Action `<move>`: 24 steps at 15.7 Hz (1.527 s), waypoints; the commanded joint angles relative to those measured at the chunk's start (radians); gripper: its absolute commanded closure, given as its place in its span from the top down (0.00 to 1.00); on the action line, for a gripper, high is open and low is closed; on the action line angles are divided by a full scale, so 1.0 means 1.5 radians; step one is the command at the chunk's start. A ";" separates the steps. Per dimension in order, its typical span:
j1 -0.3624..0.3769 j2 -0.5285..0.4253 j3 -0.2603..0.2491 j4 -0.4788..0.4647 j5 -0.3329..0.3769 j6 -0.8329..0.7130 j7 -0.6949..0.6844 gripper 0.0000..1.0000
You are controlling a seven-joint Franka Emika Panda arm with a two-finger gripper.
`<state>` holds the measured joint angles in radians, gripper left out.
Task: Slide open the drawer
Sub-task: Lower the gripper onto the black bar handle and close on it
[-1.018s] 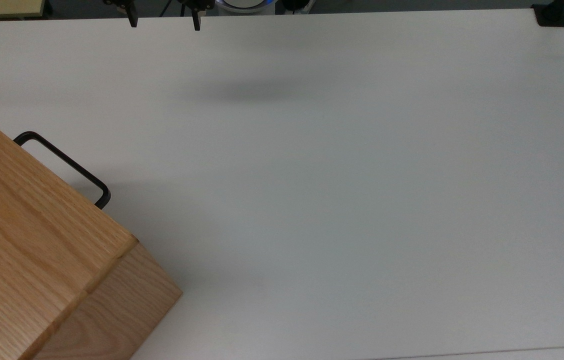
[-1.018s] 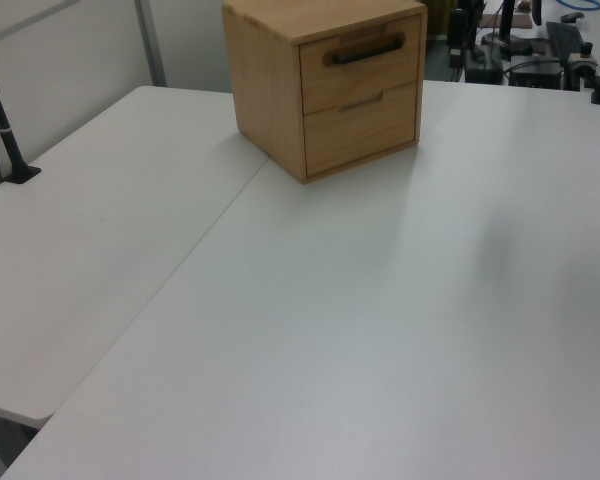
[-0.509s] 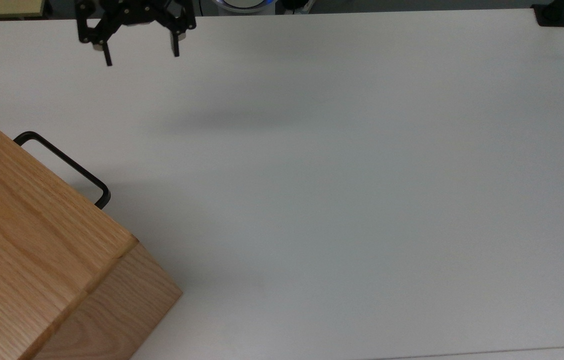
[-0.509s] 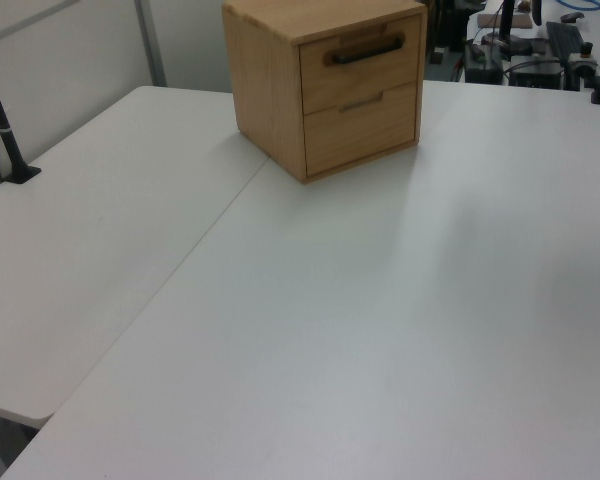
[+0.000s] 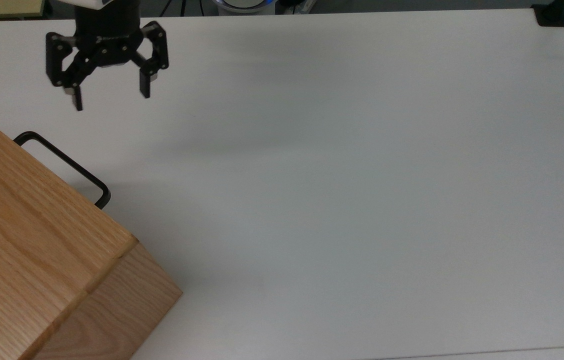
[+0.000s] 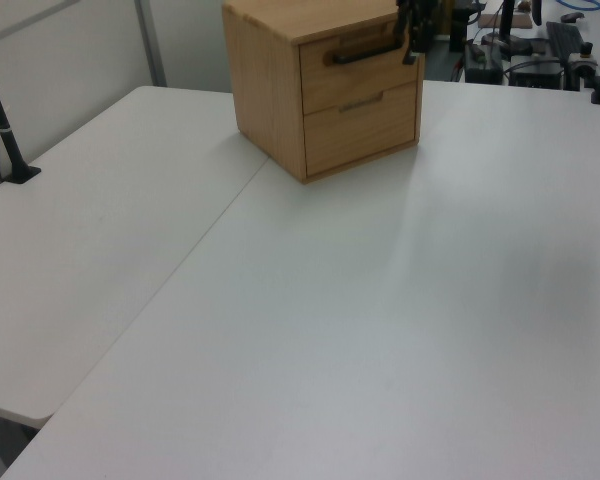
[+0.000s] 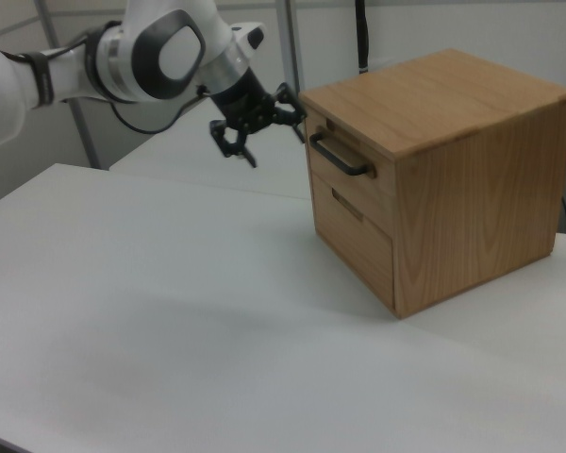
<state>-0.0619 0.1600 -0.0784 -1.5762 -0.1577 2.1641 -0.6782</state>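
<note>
1. your gripper (image 5: 110, 95) hangs in the air over the white surface (image 5: 342, 165), near the far edge in the top view's upper left corner. its fingers (image 5: 145, 86) are spread wide and they hold nothing.

2. the drawer (image 7: 341, 165) is the top one in the wooden cabinet (image 7: 453, 179). it looks shut all the way, flat with the front of the box. there is one more drawer front below it.

3. the cabinet sits on the surface at the top view's lower left corner.

4. the thing to grab is the black handle (image 5: 64, 162). in the top view it lies below the fingers and a bit toward the top view's left. there is bare surface between them, so nothing is touching yet.

5. the handle is a long bar. in the top view it runs on a slant, from upper left to lower right. i think you should turn the fingers so they close across the thin bar, not along it.

6. in the right view the gripper floats just to the right view's left of the handle and a bit higher. i think you must go lower and closer, then pull straight out from the front.
</note>
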 commanded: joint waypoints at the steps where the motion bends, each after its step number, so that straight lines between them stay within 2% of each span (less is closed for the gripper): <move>1: 0.001 0.013 -0.025 -0.008 -0.040 0.102 -0.019 1.00; 4: 0.002 0.031 -0.031 -0.008 -0.102 0.148 -0.036 0.99; 12: 0.003 0.080 -0.031 -0.008 -0.147 0.210 -0.056 0.81; 14: 0.002 0.084 -0.031 -0.008 -0.167 0.217 -0.056 0.73; 19: 0.008 0.085 -0.031 -0.014 -0.175 0.216 -0.056 0.39; 21: 0.009 0.084 -0.031 -0.014 -0.175 0.216 -0.056 0.30; 24: 0.010 0.083 -0.031 -0.014 -0.175 0.216 -0.055 0.23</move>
<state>-0.0589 0.2969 -0.1164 -1.5762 -0.4056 2.4681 -0.7456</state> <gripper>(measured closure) 0.692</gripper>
